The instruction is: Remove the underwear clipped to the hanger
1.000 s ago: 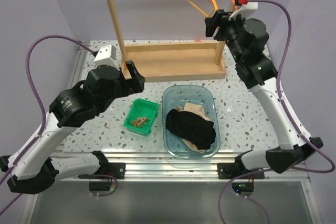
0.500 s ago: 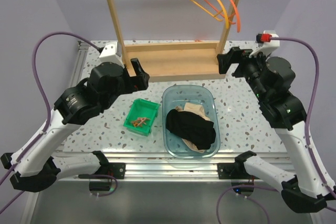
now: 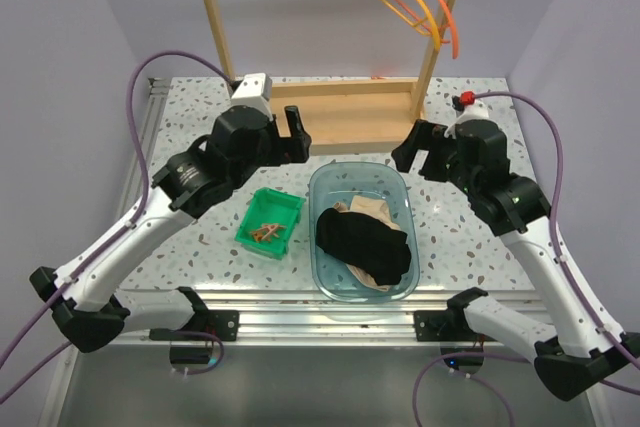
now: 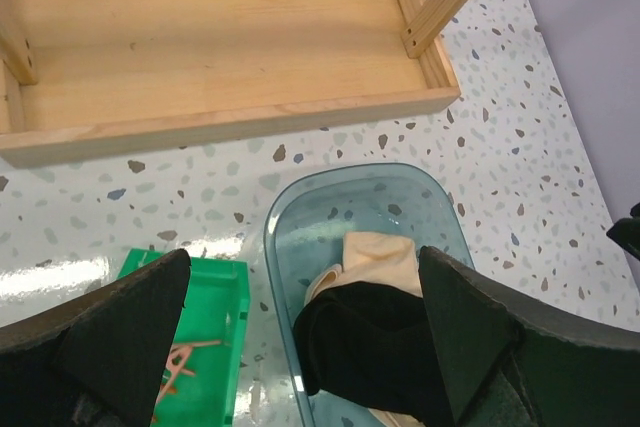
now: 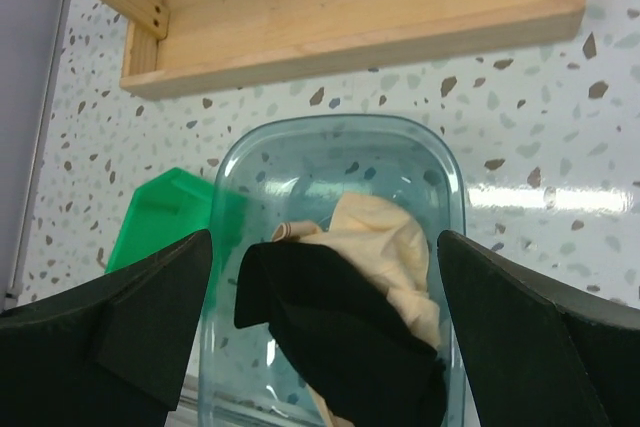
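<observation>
Top external: black underwear (image 3: 365,242) lies far-left to near-right over beige underwear (image 3: 372,208).

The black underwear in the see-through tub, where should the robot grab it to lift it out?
Pinch the bunched hump in the middle of the black underwear, coming straight down from above. It lies heaped on top of the beige underwear, and the tub walls block any sideways approach, so probably only the top is free.

Frame centre being filled by clear tub (image 3: 360,183) of black underwear (image 3: 365,242), green bin (image 3: 283,209) being kept just left of it, upper centre being barred by wooden rack (image 3: 350,127) and orange hangers (image 3: 447,27), table (image 3: 205,247) being left open lower left
</observation>
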Robot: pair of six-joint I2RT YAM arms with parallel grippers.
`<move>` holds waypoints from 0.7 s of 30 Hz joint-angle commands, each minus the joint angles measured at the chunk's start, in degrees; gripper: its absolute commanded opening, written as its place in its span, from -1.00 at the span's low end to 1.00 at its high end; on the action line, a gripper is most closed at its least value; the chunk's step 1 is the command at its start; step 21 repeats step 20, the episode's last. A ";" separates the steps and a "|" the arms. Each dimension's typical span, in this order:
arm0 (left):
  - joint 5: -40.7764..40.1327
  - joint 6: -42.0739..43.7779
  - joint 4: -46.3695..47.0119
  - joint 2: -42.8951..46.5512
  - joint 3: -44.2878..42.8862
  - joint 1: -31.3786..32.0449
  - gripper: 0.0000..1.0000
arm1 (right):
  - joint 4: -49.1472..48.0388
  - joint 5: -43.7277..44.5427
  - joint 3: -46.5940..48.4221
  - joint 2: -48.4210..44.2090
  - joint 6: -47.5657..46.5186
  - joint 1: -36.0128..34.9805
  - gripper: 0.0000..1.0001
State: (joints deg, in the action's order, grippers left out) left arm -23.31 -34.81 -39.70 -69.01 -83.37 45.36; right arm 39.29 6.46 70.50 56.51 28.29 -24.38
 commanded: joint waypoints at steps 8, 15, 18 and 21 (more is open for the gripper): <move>5.64 9.84 17.46 -6.75 -1.09 -5.10 1.00 | 7.29 3.12 4.73 0.18 7.65 -0.14 0.96; 6.61 12.31 20.11 -9.12 -2.14 -8.36 1.00 | 10.46 5.85 5.35 -1.58 8.53 -0.14 0.96; 6.53 12.13 19.93 -9.91 -2.32 -8.80 1.00 | 12.12 6.63 6.05 -1.23 8.36 -0.05 0.96; 5.65 12.13 19.84 -10.00 -1.80 -8.80 1.00 | 13.27 7.69 6.75 -0.53 8.44 -0.05 0.97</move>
